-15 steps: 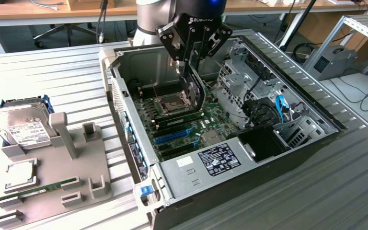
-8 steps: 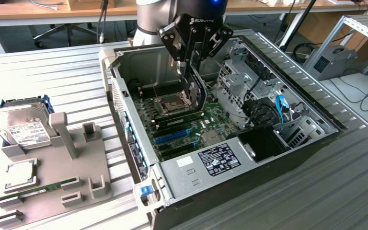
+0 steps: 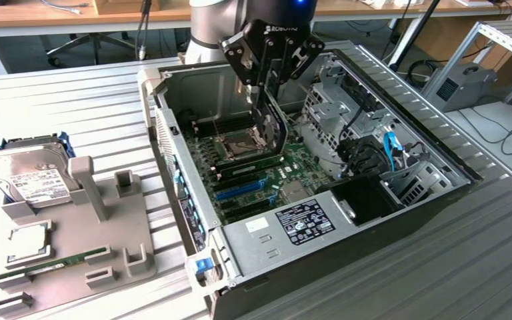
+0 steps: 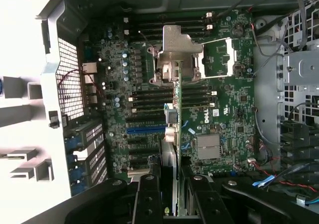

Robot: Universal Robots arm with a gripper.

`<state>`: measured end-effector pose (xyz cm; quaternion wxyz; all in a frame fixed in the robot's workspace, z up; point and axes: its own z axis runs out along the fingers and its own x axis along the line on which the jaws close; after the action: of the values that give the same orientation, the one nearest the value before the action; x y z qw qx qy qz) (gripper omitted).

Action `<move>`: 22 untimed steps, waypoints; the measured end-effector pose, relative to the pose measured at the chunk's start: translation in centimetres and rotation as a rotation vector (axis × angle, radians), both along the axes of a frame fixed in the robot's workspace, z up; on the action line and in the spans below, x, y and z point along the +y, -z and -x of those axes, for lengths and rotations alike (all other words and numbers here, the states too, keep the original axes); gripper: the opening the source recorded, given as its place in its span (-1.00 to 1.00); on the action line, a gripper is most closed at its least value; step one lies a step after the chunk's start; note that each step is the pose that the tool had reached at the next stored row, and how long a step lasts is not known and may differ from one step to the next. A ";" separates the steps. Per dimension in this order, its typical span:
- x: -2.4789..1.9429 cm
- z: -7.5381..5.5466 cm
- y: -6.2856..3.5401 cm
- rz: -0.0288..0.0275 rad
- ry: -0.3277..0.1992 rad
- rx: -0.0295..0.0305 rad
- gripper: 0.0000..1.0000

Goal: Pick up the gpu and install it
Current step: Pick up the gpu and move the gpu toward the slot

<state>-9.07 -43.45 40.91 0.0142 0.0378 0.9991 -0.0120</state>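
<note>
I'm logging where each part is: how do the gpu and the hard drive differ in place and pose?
Place: the gpu is inside the open computer case, above the motherboard. The hard drive sits outside the case on the grey holder.
Hold: the gripper clamps the gpu, while nothing touches the hard drive.
Pose: the gpu stands on edge, whereas the hard drive shows its broad labelled face.
Shared: neither looks seated in the case.
</note>
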 end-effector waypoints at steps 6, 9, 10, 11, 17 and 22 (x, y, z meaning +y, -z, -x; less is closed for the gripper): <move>0.04 -0.1 0.06 0.0054 0.000 0.0000 -0.48; 0.05 -0.2 0.09 0.0078 0.000 0.0000 -0.48; 0.05 -0.2 0.10 0.0083 0.000 0.0000 -0.48; 0.06 -0.2 0.12 0.0087 0.000 0.0000 -0.48; 0.13 -0.3 0.25 0.0132 0.000 0.0001 -0.48; 0.51 -0.6 0.39 0.0170 0.000 0.0000 -0.48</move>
<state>-8.42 -42.94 40.52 0.0146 0.0376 0.9990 -0.0205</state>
